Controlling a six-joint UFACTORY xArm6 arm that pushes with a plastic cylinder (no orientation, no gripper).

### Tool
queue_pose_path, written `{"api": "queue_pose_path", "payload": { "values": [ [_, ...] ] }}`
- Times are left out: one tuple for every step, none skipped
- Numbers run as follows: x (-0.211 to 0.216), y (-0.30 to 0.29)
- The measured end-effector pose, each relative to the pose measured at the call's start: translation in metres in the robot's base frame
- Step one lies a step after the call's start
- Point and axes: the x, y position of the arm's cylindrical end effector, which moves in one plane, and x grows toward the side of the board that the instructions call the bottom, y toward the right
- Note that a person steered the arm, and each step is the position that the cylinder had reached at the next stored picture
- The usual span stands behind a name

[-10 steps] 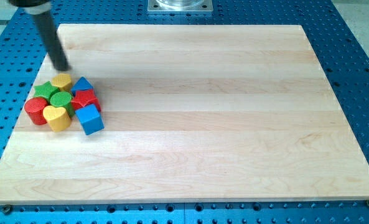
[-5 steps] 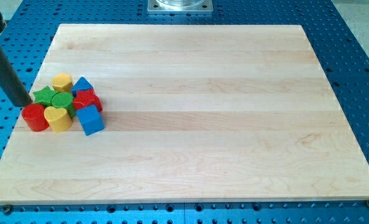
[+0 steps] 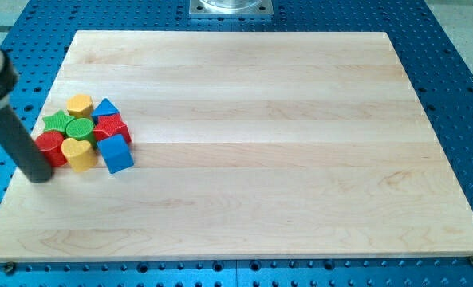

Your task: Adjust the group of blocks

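Observation:
A tight cluster of blocks sits near the left edge of the wooden board (image 3: 260, 143). It holds a yellow cylinder (image 3: 80, 104), a blue triangle (image 3: 105, 108), a green star-like block (image 3: 57, 122), a green cylinder (image 3: 79, 128), a red block (image 3: 110, 127), a red cylinder (image 3: 53, 147), a yellow heart (image 3: 80, 154) and a blue cube (image 3: 116, 152). My tip (image 3: 38, 174) rests on the board just left of and below the red cylinder, touching or nearly touching it. The rod partly hides that cylinder's left side.
The board lies on a blue perforated table (image 3: 451, 80). A grey metal mount (image 3: 230, 8) shows at the view's top centre. The board's left edge runs close beside my tip.
My tip moved from above the cluster, down along its left side, to its lower left. The red cylinder has shifted slightly right, closer against the yellow heart.

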Motion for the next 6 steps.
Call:
{"api": "queue_pose_path", "payload": {
  "values": [
    [0.003,0.018],
    [0.003,0.017],
    [0.004,0.017],
    [0.010,0.028],
    [0.010,0.032],
    [0.009,0.034]
  ]
}}
